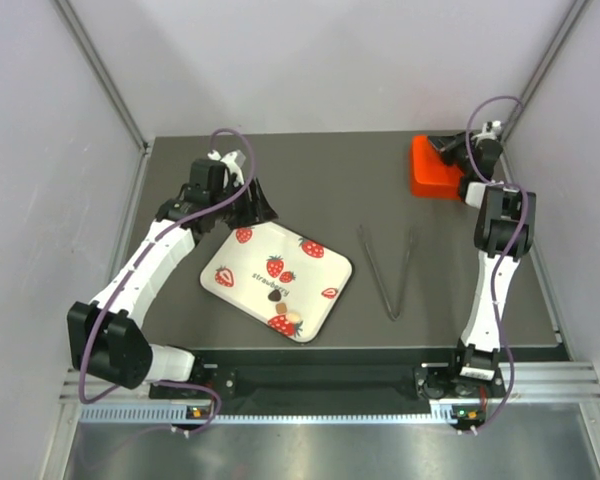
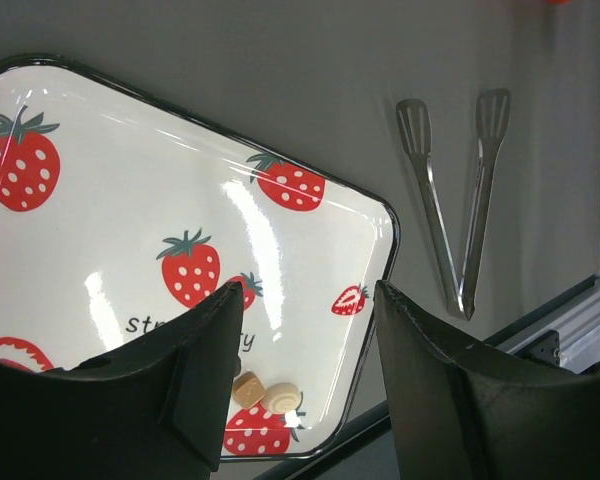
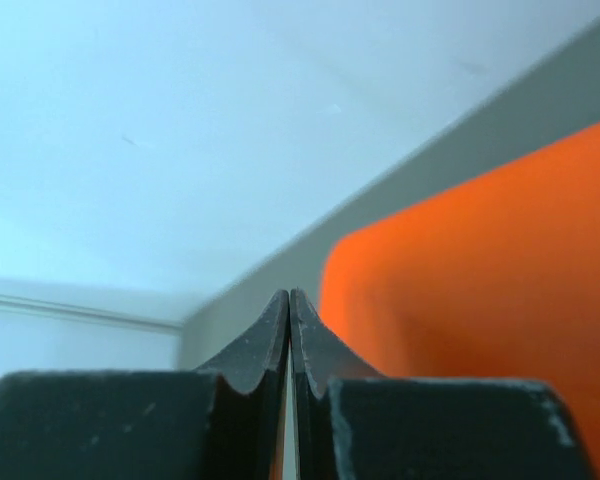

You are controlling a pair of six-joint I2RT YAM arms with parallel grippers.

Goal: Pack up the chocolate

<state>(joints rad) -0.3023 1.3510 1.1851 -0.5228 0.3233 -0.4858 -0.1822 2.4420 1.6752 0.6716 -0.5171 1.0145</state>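
Observation:
A few chocolate pieces lie near the front edge of the white strawberry-print tray (image 1: 250, 270): a dark brown one (image 1: 274, 296) and light ones (image 1: 288, 317). In the left wrist view a light brown square piece (image 2: 247, 388) and a cream round piece (image 2: 281, 398) sit side by side on the tray (image 2: 310, 250). My left gripper (image 1: 252, 207) (image 2: 308, 292) is open and empty above the tray's far edge. My right gripper (image 1: 448, 150) (image 3: 289, 296) is shut with nothing between its fingers, up against the orange box (image 1: 435, 170) (image 3: 480, 300).
Metal tongs (image 1: 390, 272) (image 2: 455, 200) lie on the dark mat right of the tray. The orange box stands at the back right corner. Enclosure walls rise on the left, right and back. A metal rail runs along the near edge.

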